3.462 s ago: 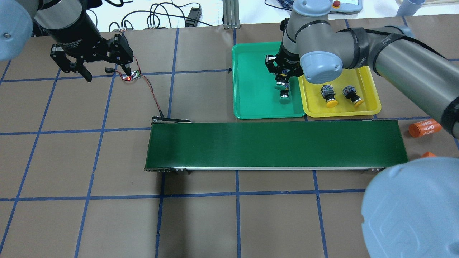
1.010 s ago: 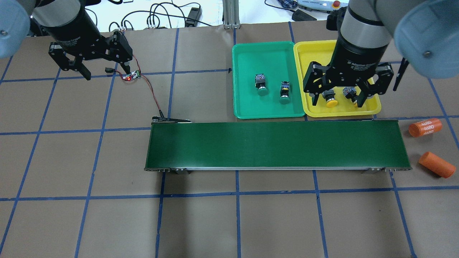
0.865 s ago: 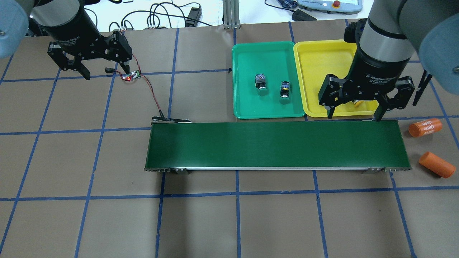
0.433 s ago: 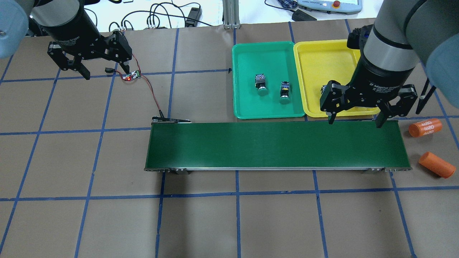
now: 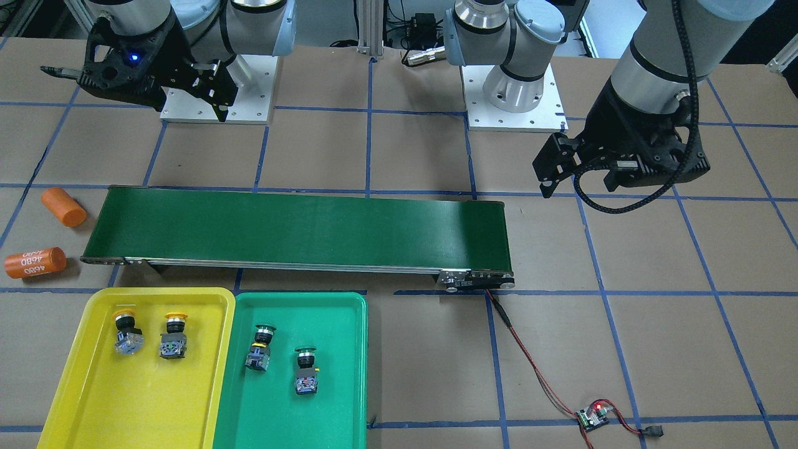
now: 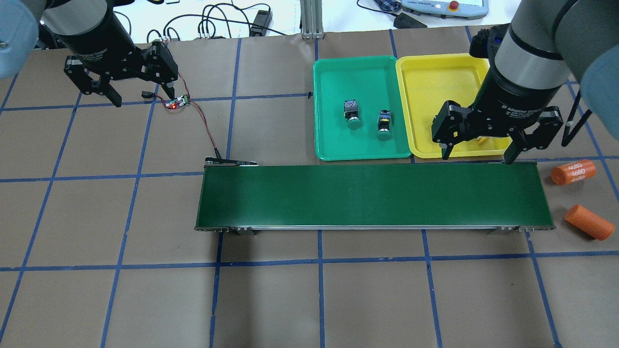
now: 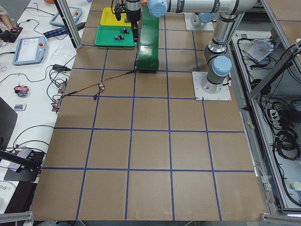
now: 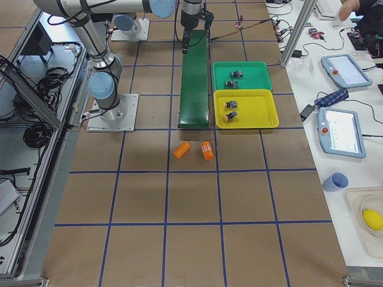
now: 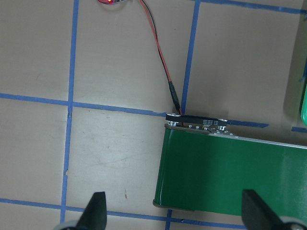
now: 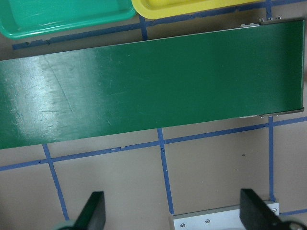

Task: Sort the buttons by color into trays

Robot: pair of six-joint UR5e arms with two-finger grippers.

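Note:
Two green-capped buttons (image 5: 259, 349) (image 5: 305, 371) lie in the green tray (image 5: 343, 386). Two yellow-capped buttons (image 5: 128, 333) (image 5: 173, 337) lie in the yellow tray (image 5: 75, 399). In the overhead view the green buttons (image 6: 352, 115) (image 6: 384, 125) show, and my right gripper hides most of the yellow ones. My right gripper (image 6: 476, 155) is open and empty, high over the belt. My left gripper (image 6: 143, 99) is open and empty, far left over bare table. Both wrist views show spread fingertips (image 9: 96, 211) (image 10: 93, 211) holding nothing.
A long dark-green conveyor belt (image 6: 372, 195) lies across the middle, just in front of the trays. Two orange cylinders (image 6: 573, 172) (image 6: 589, 222) lie off its right end. A small circuit board with a red light (image 6: 176, 102) and its wire run to the belt's left end.
My right gripper let go of a green button in the green tray, opened, and moved up and right, over the belt. My left arm has not moved.

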